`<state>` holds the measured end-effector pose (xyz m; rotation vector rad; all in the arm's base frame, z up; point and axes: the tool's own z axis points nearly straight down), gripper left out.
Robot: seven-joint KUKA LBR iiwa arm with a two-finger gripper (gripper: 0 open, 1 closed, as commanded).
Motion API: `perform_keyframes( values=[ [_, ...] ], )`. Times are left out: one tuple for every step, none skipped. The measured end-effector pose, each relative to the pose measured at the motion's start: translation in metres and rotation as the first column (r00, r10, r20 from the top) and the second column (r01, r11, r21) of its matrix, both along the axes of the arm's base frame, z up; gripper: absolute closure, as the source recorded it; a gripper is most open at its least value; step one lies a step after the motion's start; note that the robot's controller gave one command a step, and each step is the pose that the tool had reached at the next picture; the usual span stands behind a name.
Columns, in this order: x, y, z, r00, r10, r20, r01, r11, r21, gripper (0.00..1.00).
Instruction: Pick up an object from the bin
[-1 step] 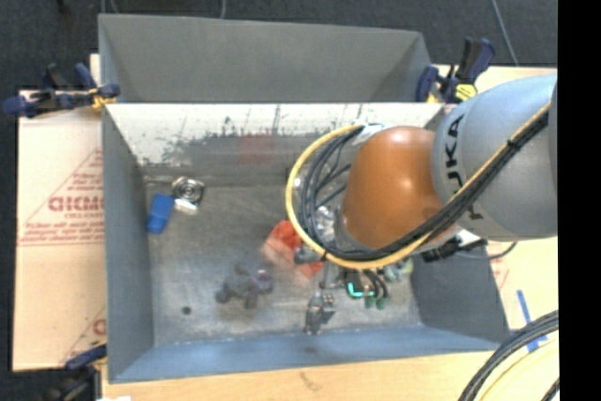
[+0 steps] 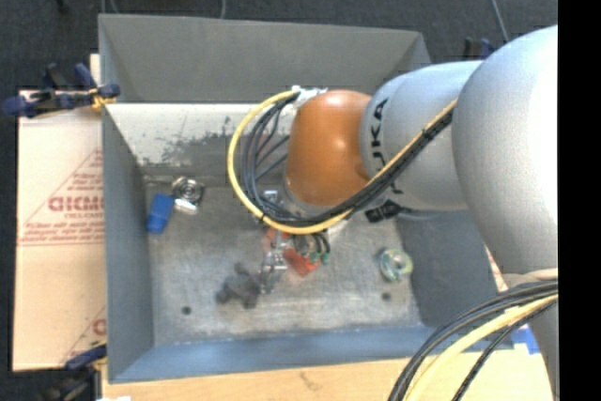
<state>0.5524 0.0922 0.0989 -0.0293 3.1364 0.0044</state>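
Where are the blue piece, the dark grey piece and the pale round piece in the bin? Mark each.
blue piece (image 2: 158, 213), camera view, middle of its body.
dark grey piece (image 2: 239, 288), camera view, its middle.
pale round piece (image 2: 394, 266), camera view, its top face.

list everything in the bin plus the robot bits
bin: 1, grey, centre of view
block: 1, blue, left of floor
metal piece: 1, silver, right of the block, near back wall
dark piece: 1, dark grey, front middle
red piece: 1, red-orange, centre, beside gripper
ring: 1, pale green, right of floor
arm: 1, silver with orange cover, from the right
gripper: 1, low over floor centre
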Motion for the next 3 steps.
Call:
perform_keyframes(
  values=[
    [-0.071,-0.003,-0.024,0.998,0.057,0.016,-0.057,0.998,-0.002,0.0],
    [-0.073,-0.003,-0.025,0.998,0.056,0.004,-0.056,0.998,-0.002,1.0],
    [-0.078,0.004,0.157,0.908,0.418,0.004,-0.418,0.908,-0.005,1.0]
  ],
)
